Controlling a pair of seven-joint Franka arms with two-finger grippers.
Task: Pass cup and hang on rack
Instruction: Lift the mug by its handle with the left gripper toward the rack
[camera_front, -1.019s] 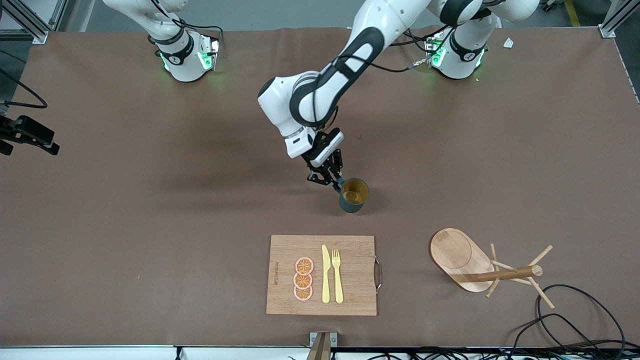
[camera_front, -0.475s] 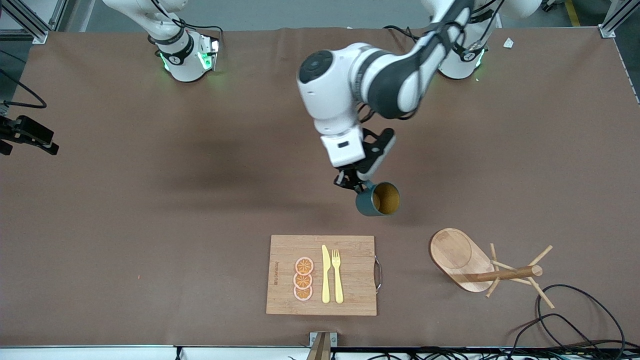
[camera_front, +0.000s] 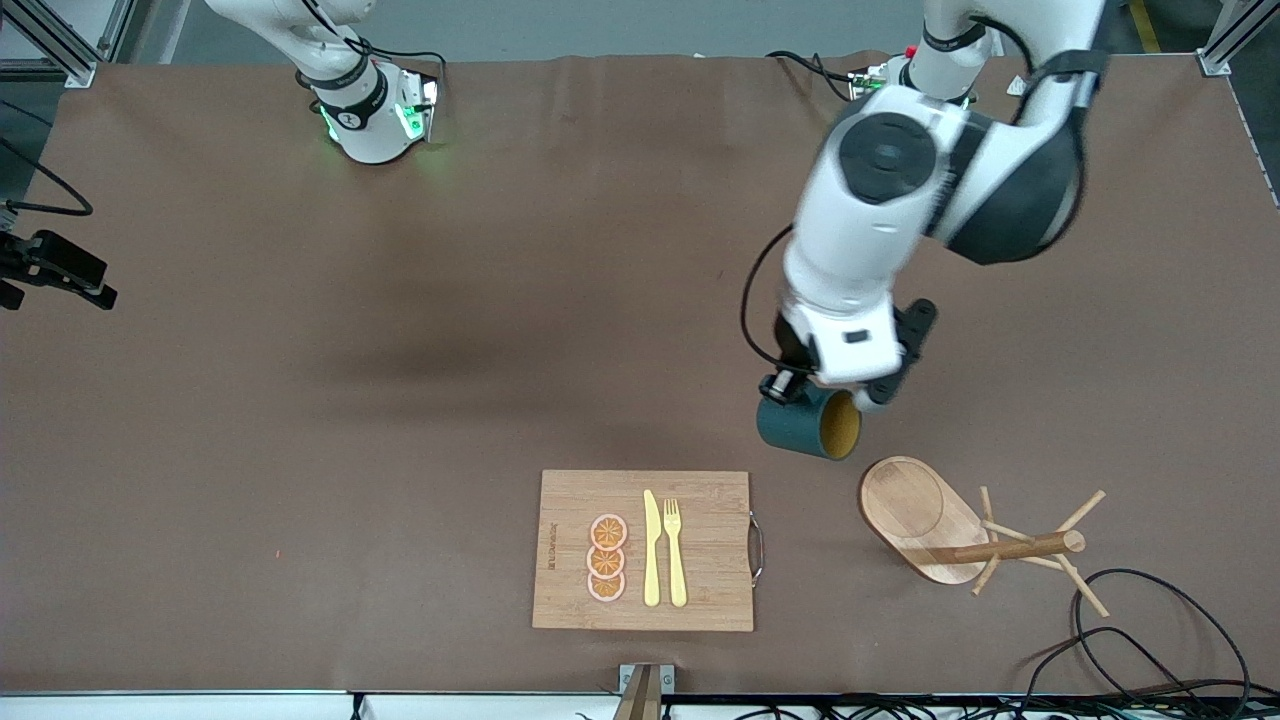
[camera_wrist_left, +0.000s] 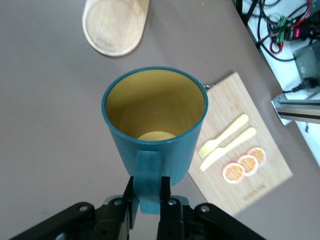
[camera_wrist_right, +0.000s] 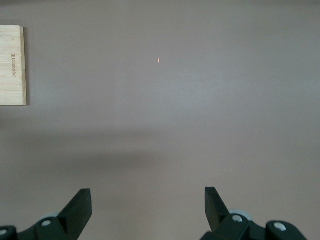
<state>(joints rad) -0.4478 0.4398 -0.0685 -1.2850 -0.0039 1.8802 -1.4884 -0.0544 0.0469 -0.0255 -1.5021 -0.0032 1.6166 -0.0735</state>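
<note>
Overhead, the left arm reaches out from its base with the left gripper (camera_wrist_left: 147, 200) clenched on the handle of the cup (camera_front: 808, 423), which hangs tipped on its side in the air, its yellow mouth turned toward the rack (camera_front: 965, 535); the rack stands below the claw, just off from the cup, toward the left arm's end of the table; the cutting board (camera_front: 643, 550) lies off to the claw's other flank, bearing orange slices (camera_front: 607, 558), a knife (camera_front: 651, 548) and a fork (camera_front: 675, 550); the right gripper (camera_wrist_right: 148, 210) waits with fingers spread wide over bare table. Judging by this, the pass looks done; hanging the cup on a peg remains.
</note>
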